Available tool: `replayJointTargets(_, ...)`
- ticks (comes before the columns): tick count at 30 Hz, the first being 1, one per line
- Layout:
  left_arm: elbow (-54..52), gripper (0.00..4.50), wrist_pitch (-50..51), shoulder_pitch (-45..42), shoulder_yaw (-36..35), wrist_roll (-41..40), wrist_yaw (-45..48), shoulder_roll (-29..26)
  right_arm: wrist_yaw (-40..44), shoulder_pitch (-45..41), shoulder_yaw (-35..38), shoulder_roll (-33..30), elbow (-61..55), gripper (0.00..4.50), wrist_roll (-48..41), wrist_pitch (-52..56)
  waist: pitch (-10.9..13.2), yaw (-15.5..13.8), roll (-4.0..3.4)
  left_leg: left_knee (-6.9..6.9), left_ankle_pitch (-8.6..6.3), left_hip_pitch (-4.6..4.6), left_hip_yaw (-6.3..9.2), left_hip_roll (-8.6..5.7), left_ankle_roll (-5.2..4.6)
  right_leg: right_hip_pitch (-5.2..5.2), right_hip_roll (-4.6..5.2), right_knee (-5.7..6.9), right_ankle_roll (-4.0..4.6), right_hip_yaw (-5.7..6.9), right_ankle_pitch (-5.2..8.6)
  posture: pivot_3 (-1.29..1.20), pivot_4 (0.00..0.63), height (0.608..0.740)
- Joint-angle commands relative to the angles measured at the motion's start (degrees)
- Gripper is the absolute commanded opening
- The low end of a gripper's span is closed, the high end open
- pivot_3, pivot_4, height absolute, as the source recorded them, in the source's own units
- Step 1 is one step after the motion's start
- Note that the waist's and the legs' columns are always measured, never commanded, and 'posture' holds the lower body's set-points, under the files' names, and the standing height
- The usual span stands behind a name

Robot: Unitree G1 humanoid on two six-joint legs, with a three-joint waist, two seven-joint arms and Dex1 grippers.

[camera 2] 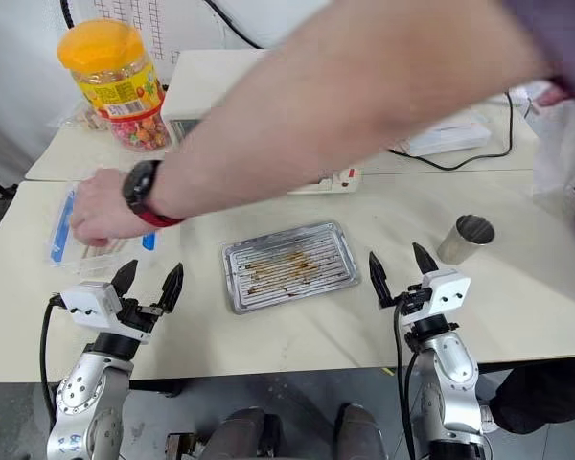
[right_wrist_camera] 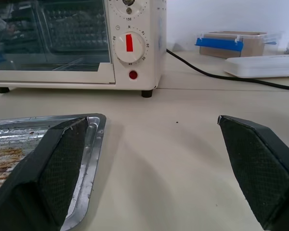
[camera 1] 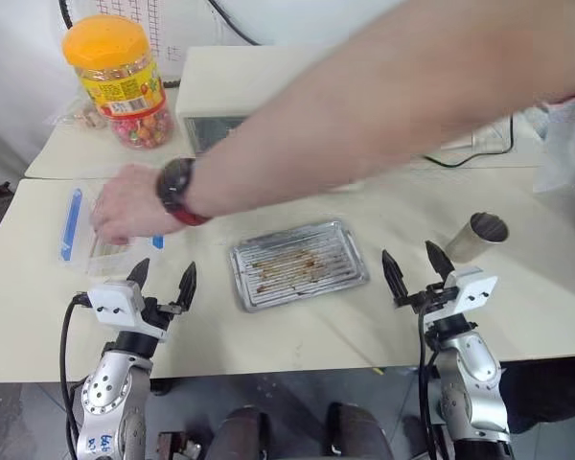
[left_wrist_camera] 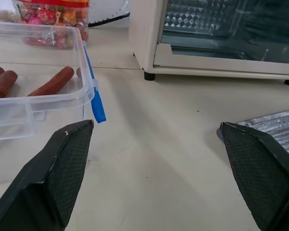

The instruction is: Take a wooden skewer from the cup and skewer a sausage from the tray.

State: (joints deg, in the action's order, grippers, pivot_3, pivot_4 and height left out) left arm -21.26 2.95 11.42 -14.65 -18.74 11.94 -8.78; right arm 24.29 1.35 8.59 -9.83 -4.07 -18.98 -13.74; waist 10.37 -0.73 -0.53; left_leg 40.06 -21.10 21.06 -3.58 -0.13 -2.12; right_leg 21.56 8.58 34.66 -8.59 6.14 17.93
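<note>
Both black two-fingered pincers sit closest to the head camera, raised over the near edge of the pale table (camera 1: pixel 297 350): the left pincer (camera 1: pixel 163 278) and the right pincer (camera 1: pixel 417 265) each have their fingers spread wide apart with nothing between them. Between the two, a little farther back, lies the shallow rectangular silver metal tray (camera 1: pixel 299 264), its ridged bottom streaked with brown grease; no sausage lies in it. In the right wrist view the tray's rounded corner (right_wrist_camera: pixel 89 139) sits just beside one finger of that pincer. Beyond the right pincer and slightly to its right stands the small brushed-steel cup (camera 1: pixel 477 237), upright on the table and well apart from the tray; whether it holds skewers cannot be told. Beyond the left pincer rests a clear plastic box with blue clips (left_wrist_camera: pixel 48 94), and the left wrist view shows brown sausages (left_wrist_camera: pixel 55 82) lying inside it. A person's bare arm reaches across the table from the right, a dark wristwatch (camera 1: pixel 177 187) on the wrist, the hand (camera 1: pixel 125 206) over that box. At the back stand a white toaster oven (right_wrist_camera: pixel 86 41) and a tall clear candy jar with an orange lid (camera 1: pixel 118 81).
</note>
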Motion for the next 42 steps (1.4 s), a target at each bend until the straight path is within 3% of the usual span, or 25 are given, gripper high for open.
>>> replayJointTargets(1, 0.9, 4.47, -1.4, -1.1, -0.7, 0.7, -0.6, -0.2, -0.1, 0.2, -0.5, 0.3, -2.2, 4.5, -0.3, -0.1, 0.0, 0.0, 0.0, 0.0, 0.0, 0.0, 0.0, 0.0, 0.0, 0.0, 0.0, 0.0, 0.0, 0.0, 0.0, 0.0, 0.15, 0.74)
replayJointTargets(22, 4.9, 4.47, -0.7, -9.3, -3.0, -0.5, -1.1, -2.0, -1.3, -3.8, -1.3, 0.1, -2.1, 4.5, 0.4, 0.0, 0.0, 0.8, 0.0, 0.0, 0.0, 0.01, 0.04, 0.0, 0.0, 0.01, -0.01, 0.05, 0.0, 0.03, 0.0, 0.0, 0.15, 0.74)
replayJointTargets(42, 4.5, 4.47, -1.0, -7.5, -2.1, 1.1, -2.6, -0.7, -2.0, -5.5, 0.2, -0.7, -0.8, 4.5, -0.2, 0.0, 0.0, 0.8, 0.0, 0.0, 0.0, 0.0, 0.03, -0.01, 0.0, 0.01, -0.01, 0.05, 0.0, 0.03, 0.0, 0.0, 0.15, 0.74)
